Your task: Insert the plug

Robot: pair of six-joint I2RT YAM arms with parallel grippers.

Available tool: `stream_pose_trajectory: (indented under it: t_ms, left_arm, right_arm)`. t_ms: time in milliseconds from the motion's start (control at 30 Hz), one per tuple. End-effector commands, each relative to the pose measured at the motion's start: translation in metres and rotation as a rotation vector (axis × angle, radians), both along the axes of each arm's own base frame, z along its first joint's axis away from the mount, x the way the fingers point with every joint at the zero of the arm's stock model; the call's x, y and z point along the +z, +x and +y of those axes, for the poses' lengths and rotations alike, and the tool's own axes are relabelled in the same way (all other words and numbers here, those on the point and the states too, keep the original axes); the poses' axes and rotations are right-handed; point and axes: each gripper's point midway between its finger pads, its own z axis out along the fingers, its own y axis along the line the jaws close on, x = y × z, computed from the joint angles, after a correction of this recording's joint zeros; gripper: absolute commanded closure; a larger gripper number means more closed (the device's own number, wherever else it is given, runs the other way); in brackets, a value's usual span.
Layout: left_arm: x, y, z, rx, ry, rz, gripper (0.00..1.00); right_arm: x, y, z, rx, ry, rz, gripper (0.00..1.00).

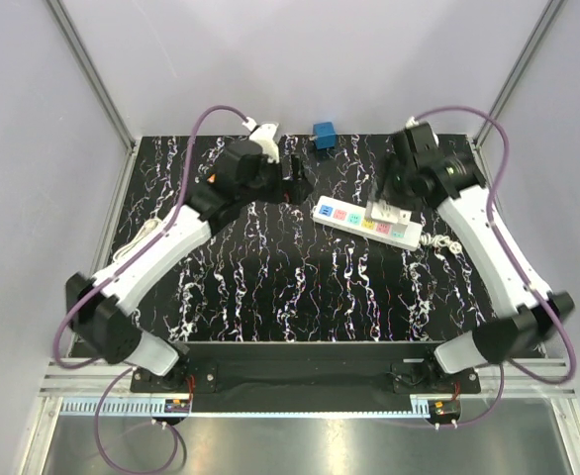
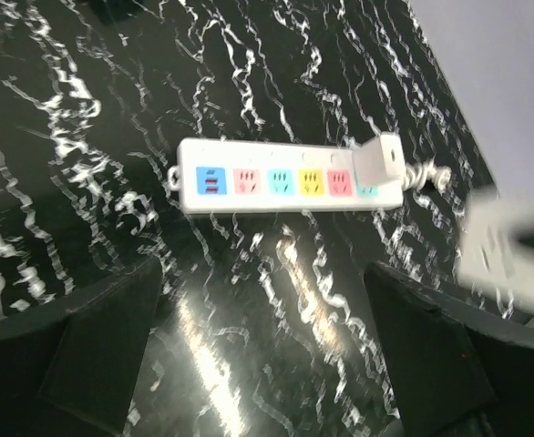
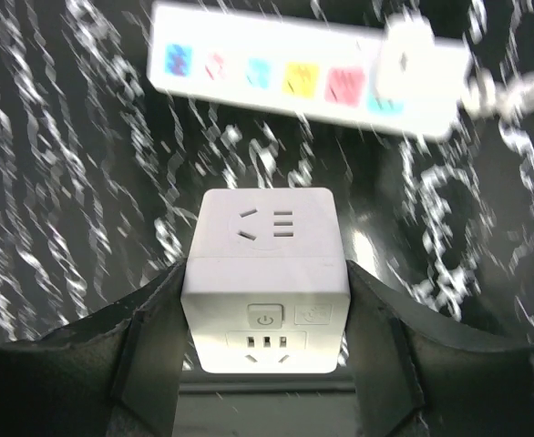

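Possession lies with the right gripper [image 3: 265, 305]: its jaws stand part-way open and clamp the two flanks of a white cube-shaped adapter plug [image 3: 267, 228], which has a socket on its top face and a power button on its near face. The left gripper [image 2: 262, 309] gapes wide and holds nothing.

A long white plastic power strip [image 3: 294, 73] with a row of coloured sockets lies flat on the black white-veined table top [image 1: 270, 287]. In the right wrist view it is ahead of the held plug and apart from it. Its long axis runs crosswise to that gripper's line of sight, blue socket at the left, cord end at the right. A small white block [image 3: 415, 56] sits on the strip at the cord end; the other five sockets look free. The right arm is nearer and loaded, so I judge it must carry the plug forward and down onto one of them, square to the strip.

Only the right wrist view shows the grip, and no view shows the plug's prongs. The left wrist view gives the whole strip, plus a blurred white shape at the right edge, probably the held plug. The top view shows both arms flanking the strip, and a small blue cube [image 1: 324, 135] at the far edge.
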Motion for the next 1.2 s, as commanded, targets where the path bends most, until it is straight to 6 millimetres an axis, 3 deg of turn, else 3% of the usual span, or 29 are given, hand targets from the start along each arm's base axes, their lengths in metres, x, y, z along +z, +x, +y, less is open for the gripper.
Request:
stream_pose_trajectory:
  t_ms: [0, 33, 67, 100, 133, 167, 200, 233, 267, 300, 333, 367, 433, 767, 1033, 1167]
  left_arm:
    - [0.008, -0.037, 0.037, -0.039, 0.13, -0.037, 0.01]
    - [0.009, -0.043, 0.039, -0.068, 0.145, -0.055, 0.01]
    - [0.016, -0.051, 0.043, -0.087, 0.145, -0.075, 0.01]
    - [0.016, -0.054, 0.046, -0.098, 0.158, -0.082, 0.01]
    - [0.015, -0.057, 0.05, -0.109, 0.184, -0.094, 0.01]
    - [0.006, -0.059, 0.054, -0.106, 0.201, -0.086, 0.01]
    - [0.01, -0.064, 0.06, -0.093, 0.197, -0.102, 0.01]
    - [0.012, -0.066, 0.061, -0.093, 0.184, -0.118, 0.01]
    - [-0.001, -0.073, 0.063, -0.107, 0.19, -0.107, 0.01]
    - [0.006, -0.078, 0.066, -0.109, 0.171, -0.137, 0.01]
    - [0.008, -0.081, 0.066, -0.118, 0.161, -0.149, 0.01]
    - [0.019, -0.086, 0.066, -0.128, 0.148, -0.175, 0.01]
    - [0.025, -0.087, 0.07, -0.107, 0.155, -0.202, 0.01]
    - [0.031, -0.095, 0.069, -0.128, 0.141, -0.22, 0.01]
    - [0.026, -0.094, 0.066, -0.134, 0.144, -0.208, 0.01]
    - [0.024, -0.094, 0.064, -0.142, 0.145, -0.2, 0.01]
  right_arm:
    - [0.021, 0.02, 0.002, 0.01, -0.029, 0.007, 1.0]
    - [0.007, 0.032, 0.005, 0.013, -0.03, 0.061, 1.0]
    - [0.015, 0.04, 0.01, 0.027, -0.003, 0.054, 1.0]
    - [0.011, 0.044, 0.012, 0.035, -0.001, 0.078, 1.0]
    - [-0.006, 0.055, 0.016, 0.037, -0.002, 0.131, 1.0]
    - [-0.001, 0.064, 0.016, 0.031, 0.021, 0.128, 1.0]
    - [-0.007, 0.066, 0.016, 0.029, 0.017, 0.159, 1.0]
    - [-0.026, 0.076, 0.018, 0.026, 0.003, 0.21, 1.0]
    - [-0.03, 0.082, 0.017, 0.022, 0.008, 0.223, 1.0]
    - [-0.03, 0.087, 0.018, 0.021, 0.009, 0.23, 1.0]
    - [-0.048, 0.094, 0.019, 0.022, -0.003, 0.28, 1.0]
    - [-0.048, 0.101, 0.016, 0.019, -0.015, 0.28, 1.0]
    - [-0.071, 0.103, 0.012, 0.003, -0.043, 0.355, 1.0]
    - [-0.124, 0.106, 0.0, -0.045, -0.056, 0.43, 1.0]
    - [-0.139, 0.115, -0.003, -0.072, -0.012, 0.399, 1.0]
    - [-0.135, 0.121, -0.003, -0.078, 0.009, 0.374, 1.0]
